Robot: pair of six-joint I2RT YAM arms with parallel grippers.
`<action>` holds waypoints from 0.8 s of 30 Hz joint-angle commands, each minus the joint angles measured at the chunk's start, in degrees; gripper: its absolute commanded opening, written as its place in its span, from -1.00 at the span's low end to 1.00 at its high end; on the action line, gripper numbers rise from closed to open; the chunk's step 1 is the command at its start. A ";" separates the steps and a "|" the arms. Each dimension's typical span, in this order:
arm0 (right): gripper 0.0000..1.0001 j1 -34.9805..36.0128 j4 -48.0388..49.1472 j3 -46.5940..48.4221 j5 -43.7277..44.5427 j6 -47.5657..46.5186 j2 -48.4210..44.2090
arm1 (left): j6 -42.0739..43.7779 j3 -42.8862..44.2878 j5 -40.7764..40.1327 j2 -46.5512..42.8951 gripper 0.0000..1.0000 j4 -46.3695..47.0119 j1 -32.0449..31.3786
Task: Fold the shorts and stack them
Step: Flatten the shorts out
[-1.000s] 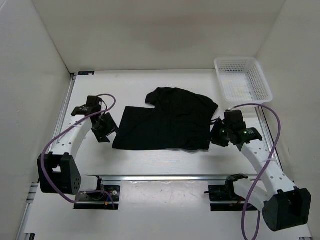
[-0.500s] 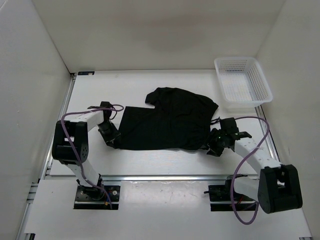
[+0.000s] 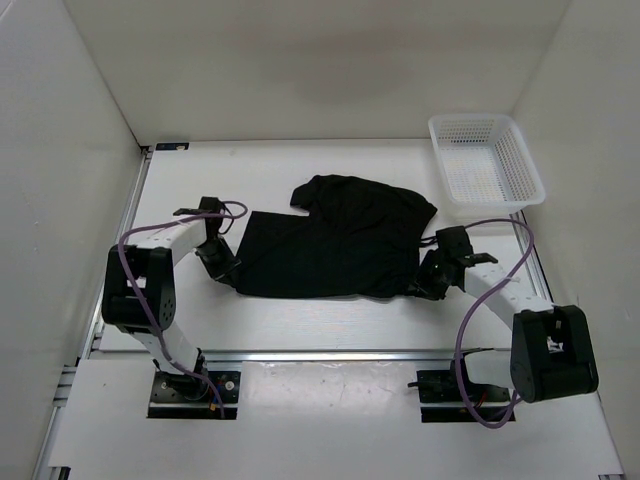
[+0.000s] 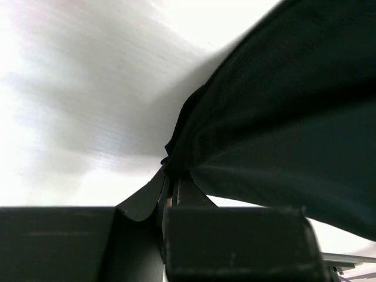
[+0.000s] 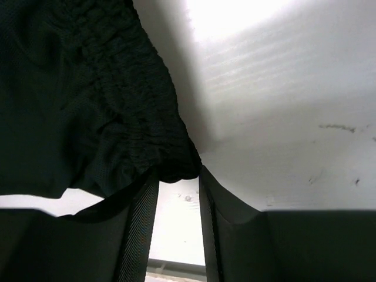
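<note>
The black shorts (image 3: 335,245) lie spread flat on the white table, legs to the left and the gathered waist to the right. My left gripper (image 3: 228,268) is low at their near left corner. In the left wrist view it (image 4: 171,170) is shut, with the edge of the shorts (image 4: 282,117) pinched between the tips. My right gripper (image 3: 425,285) is at the near right corner. In the right wrist view it (image 5: 178,176) stands open with a gap, and the bunched waistband corner of the shorts (image 5: 82,106) sits between its fingertips.
A white mesh basket (image 3: 486,118) stands at the back right corner. White walls close in the table on the left, back and right. An aluminium rail (image 3: 320,355) runs along the near edge in front of the arm bases.
Both arms have dropped to the table at the shorts' near corners. The left gripper has shut on the fabric edge. The right jaws have narrowed a little around the waistband.
</note>
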 commanded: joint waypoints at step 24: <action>-1.00 0.33 -6.71 16.38 5.22 -7.31 -8.36 | 0.56 17.40 -6.49 -10.84 -0.79 -12.96 -2.37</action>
